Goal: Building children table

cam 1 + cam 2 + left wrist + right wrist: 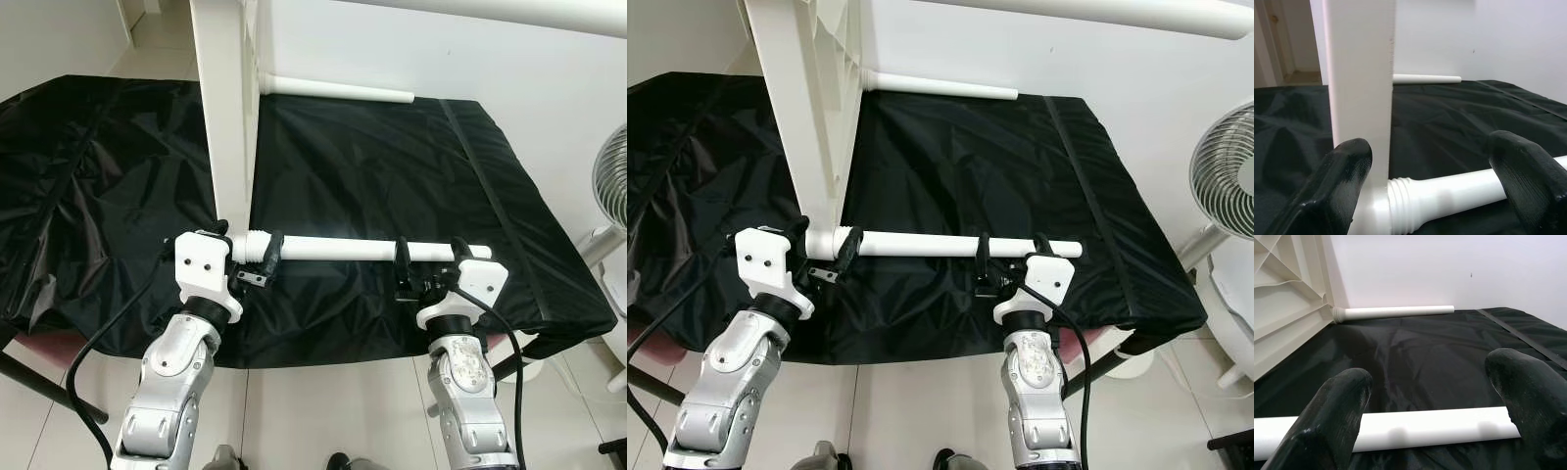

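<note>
Leg (pixel 343 247) sits threaded-end at the upright panel's (pixel 223 117) corner socket; left pincer (pixel 257 262) and right pincer (pixel 416 269) straddle it open-fingered. Next: grip, twist in.

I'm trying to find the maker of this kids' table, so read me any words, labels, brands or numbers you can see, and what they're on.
None: no readable text anywhere.
White plastic tabletop panel standing on edge: blank.
White plastic leg tube spanned by the left gripper and right gripper: no markings.
Second white leg tube at the back: blank.
Black fabric cover: no label.
White fan: no legible mark.
</note>
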Motion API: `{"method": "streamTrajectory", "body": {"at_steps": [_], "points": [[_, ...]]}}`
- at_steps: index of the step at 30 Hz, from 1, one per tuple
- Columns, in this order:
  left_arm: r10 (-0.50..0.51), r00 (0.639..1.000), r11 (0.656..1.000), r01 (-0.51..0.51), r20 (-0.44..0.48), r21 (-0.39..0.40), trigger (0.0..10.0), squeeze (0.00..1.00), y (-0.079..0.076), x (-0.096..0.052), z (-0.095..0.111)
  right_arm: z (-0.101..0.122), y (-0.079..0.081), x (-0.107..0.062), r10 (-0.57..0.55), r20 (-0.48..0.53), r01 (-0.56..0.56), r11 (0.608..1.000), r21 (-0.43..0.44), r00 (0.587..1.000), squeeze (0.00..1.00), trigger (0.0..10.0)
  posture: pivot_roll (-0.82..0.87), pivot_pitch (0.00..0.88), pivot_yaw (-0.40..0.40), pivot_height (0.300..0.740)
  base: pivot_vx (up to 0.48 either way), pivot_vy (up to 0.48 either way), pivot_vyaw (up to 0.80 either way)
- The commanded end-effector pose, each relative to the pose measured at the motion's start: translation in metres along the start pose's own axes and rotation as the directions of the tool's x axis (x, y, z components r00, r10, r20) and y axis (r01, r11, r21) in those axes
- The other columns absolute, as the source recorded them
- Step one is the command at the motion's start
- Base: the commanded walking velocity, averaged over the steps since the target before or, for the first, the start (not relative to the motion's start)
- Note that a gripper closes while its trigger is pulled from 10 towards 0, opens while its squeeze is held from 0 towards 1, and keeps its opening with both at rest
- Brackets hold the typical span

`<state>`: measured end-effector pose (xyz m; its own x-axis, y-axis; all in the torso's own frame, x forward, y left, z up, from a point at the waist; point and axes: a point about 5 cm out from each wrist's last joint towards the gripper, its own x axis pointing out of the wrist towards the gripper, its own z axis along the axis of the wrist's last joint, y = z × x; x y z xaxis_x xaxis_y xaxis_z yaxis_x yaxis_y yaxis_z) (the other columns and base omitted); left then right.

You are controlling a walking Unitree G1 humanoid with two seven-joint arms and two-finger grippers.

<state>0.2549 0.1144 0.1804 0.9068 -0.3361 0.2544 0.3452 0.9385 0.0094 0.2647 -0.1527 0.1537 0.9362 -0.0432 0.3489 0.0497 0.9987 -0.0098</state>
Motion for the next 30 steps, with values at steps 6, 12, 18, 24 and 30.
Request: {"method": "streamTrajectory", "body": {"at_steps": [6, 12, 18, 24, 30], "points": [[-0.030, 0.999, 1.000, 0.030, -0.013, 0.010, 10.0, 0.00, -0.004, -0.003, -0.006, 0.001, -0.007, 0.000, -0.015, 0.003, 0.015, 1.000, -0.020, 1.000, 0.00, 10.0, 0.12, 0.075, -0.035, 0.740, 0.000, 0.000, 0.00], [-0.146, 0.989, 0.989, 0.146, -0.033, -0.001, 10.0, 0.00, -0.018, 0.002, -0.011, 0.026, -0.028, 0.017, -0.060, 0.120, 0.088, 0.966, -0.245, 0.991, 0.00, 10.0, 0.12, 0.090, -0.031, 0.740, 0.000, 0.000, 0.00], [-0.211, 0.977, 0.977, 0.211, -0.030, 0.003, 10.0, 0.00, -0.025, 0.011, -0.012, 0.062, -0.044, 0.036, -0.088, 0.273, 0.197, 0.892, -0.407, 0.958, 0.00, 10.0, 0.10, 0.101, -0.019, 0.740, 0.000, 0.000, 0.00], [-0.227, 0.974, 0.974, 0.226, -0.025, -0.024, 10.0, 0.00, -0.028, 0.025, -0.013, 0.100, -0.045, 0.051, -0.048, 0.439, 0.298, 0.798, -0.523, 0.897, 0.00, 10.0, 0.09, 0.117, -0.013, 0.740, 0.000, 0.000, 0.00], [-0.235, 0.972, 0.970, 0.234, -0.021, -0.062, 10.0, 0.00, -0.034, 0.038, -0.013, 0.123, -0.030, 0.064, 0.080, 0.533, 0.316, 0.729, -0.608, 0.842, 0.00, 10.0, 0.08, 0.134, -0.009, 0.740, 0.000, 0.000, 0.00]]}}
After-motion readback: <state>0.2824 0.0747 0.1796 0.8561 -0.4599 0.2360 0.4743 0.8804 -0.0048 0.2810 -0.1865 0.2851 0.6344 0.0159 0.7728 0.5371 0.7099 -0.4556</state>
